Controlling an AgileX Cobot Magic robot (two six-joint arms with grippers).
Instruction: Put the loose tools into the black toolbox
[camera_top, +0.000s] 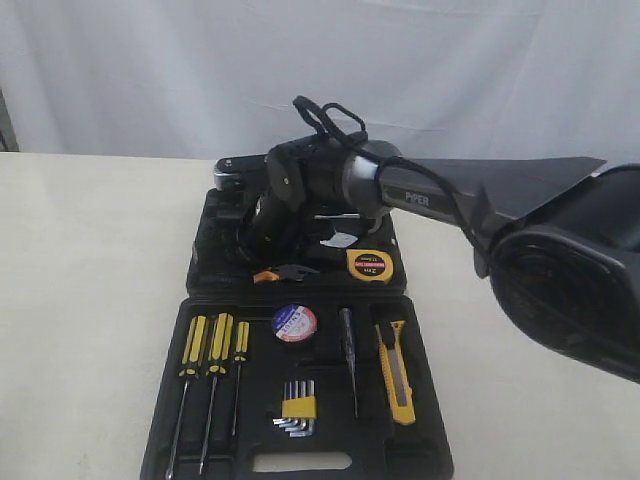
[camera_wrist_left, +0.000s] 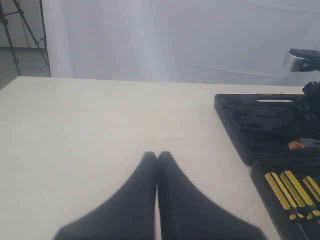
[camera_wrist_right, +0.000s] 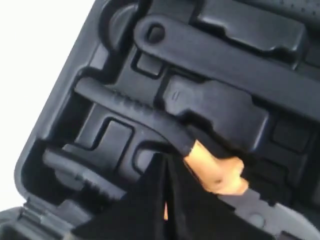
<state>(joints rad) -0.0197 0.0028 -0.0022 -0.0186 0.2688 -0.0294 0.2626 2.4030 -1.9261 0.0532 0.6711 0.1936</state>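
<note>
the black toolbox (camera_top: 428, 410) lies open on the pale table (camera_top: 90, 300), both moulded halves flat, with the handle slot at the near edge. in the near half sit the tape roll (camera_top: 294, 322), dark with a white-blue label, and the yellow-black knife (camera_top: 397, 372), lengthwise in its recess, along with the screwdrivers (camera_top: 212, 345) and hex keys (camera_top: 297, 408). in the far half the yellow tape measure (camera_top: 369, 264) sits near the hinge. the pliers (camera_wrist_right: 215, 175) lie to its left, orange and black with a grey metal head. the right gripper (camera_wrist_right: 165, 165) hangs just over the pliers, fingers pressed together. an orange sliver shows between them, but whether it grips the pliers cannot be told. the left gripper (camera_wrist_left: 157, 156) is clenched on nothing, over bare table apart from the box.
</note>
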